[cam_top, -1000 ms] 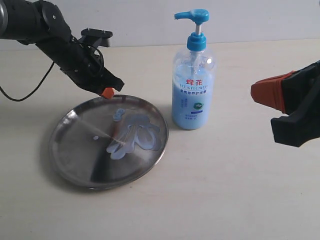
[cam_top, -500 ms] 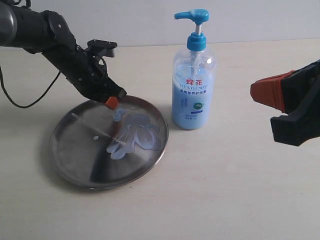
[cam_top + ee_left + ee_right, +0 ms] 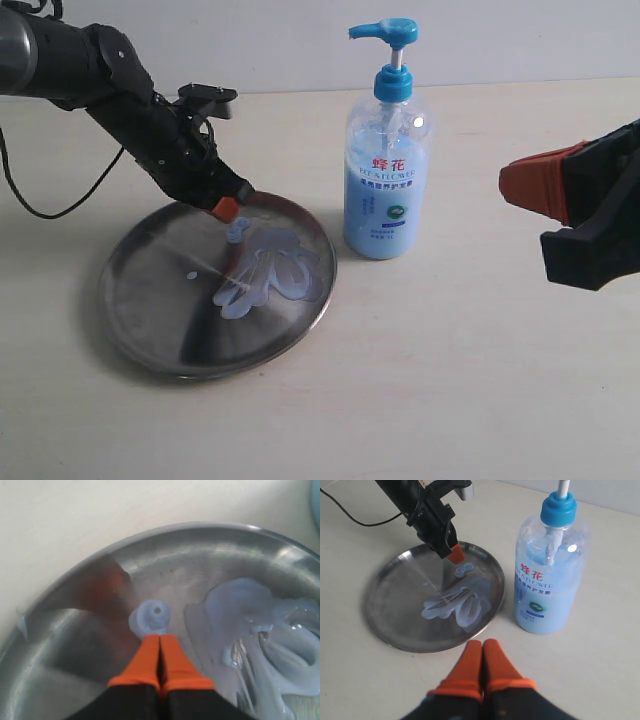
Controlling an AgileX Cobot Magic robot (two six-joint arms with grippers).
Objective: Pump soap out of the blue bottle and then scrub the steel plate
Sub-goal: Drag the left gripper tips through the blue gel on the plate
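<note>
The round steel plate lies left of centre on the table, with pale blue soap smeared over its right half. The tall blue bottle stands upright just right of the plate. My left gripper is shut and empty, its orange tips low over the plate's far rim beside a small round blob of soap. My right gripper is shut and empty, held above the bare table near the plate's edge and the bottle; it shows large at the right edge.
A black cable trails from the left arm over the table at the far left. A pale wall runs along the table's back edge.
My left gripper has slid right and slightly down along the plate's far rim, closer to the small soap blob. The right gripper, bottle and plate have stayed put.
</note>
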